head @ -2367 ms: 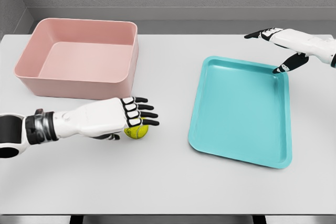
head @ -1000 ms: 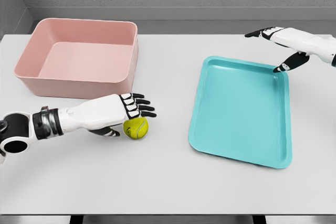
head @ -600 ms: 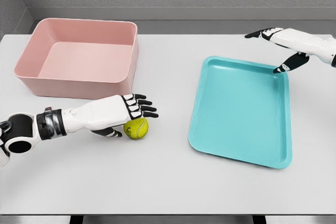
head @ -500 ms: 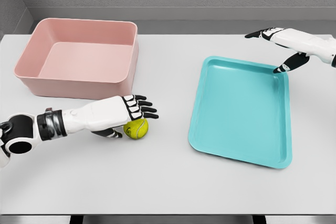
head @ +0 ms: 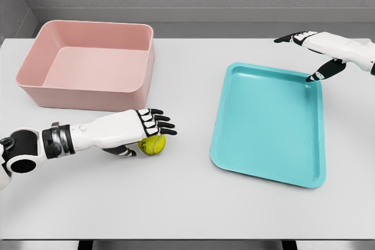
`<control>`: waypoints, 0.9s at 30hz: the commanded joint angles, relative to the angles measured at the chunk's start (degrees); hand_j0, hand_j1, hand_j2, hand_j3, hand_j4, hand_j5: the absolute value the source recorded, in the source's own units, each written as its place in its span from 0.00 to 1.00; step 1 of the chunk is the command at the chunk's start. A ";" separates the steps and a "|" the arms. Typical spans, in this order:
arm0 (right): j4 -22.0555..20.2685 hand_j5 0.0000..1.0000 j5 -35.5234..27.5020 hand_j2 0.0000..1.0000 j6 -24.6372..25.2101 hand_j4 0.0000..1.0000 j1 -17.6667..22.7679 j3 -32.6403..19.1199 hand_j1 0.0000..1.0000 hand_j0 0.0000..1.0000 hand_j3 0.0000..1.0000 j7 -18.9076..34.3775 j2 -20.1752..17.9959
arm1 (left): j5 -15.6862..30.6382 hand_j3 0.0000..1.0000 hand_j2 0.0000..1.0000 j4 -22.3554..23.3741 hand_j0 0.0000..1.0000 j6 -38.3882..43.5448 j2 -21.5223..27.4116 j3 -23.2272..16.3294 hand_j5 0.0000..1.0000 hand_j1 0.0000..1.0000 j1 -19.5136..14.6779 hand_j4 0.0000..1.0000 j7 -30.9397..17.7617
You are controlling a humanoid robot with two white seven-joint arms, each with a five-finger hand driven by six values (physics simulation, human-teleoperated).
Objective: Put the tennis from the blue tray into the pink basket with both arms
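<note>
Left hand [head: 140, 128] flat over tennis ball [head: 153, 144]

Bright, even light seems to fall from above. The white worktop [head: 193, 203] shows no glare; only faint soft shadows lie under the ball [head: 152, 144] and tray [head: 266, 171]. Everything is sharp, without blur or edge distortion.

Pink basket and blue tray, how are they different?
The pink basket has tall walls; the blue tray is flat with a low rim. The basket sits square to the table edge; the tray lies turned at an angle. Both hold nothing.
</note>
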 commanded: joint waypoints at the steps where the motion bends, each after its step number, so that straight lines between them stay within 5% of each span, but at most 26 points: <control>1: -0.02 1.00 -0.40 1.00 0.14 1.00 0.00 -0.02 1.00 1.00 1.00 -0.03 -0.06 | 0.41 1.00 1.00 0.35 1.00 0.01 0.01 0.02 1.00 1.00 0.00 1.00 0.03; 20: -0.20 1.00 -0.40 1.00 0.14 1.00 -0.18 -0.46 1.00 1.00 1.00 -0.03 0.21 | 0.15 1.00 1.00 1.59 1.00 0.01 -1.13 -0.86 1.00 1.00 -0.18 1.00 -0.06; 27: -0.11 1.00 -0.40 1.00 0.14 1.00 -0.09 -0.46 1.00 1.00 1.00 -0.03 0.03 | 0.15 0.85 0.85 1.59 0.85 0.01 -1.04 -0.86 0.85 0.85 -0.18 0.85 -0.06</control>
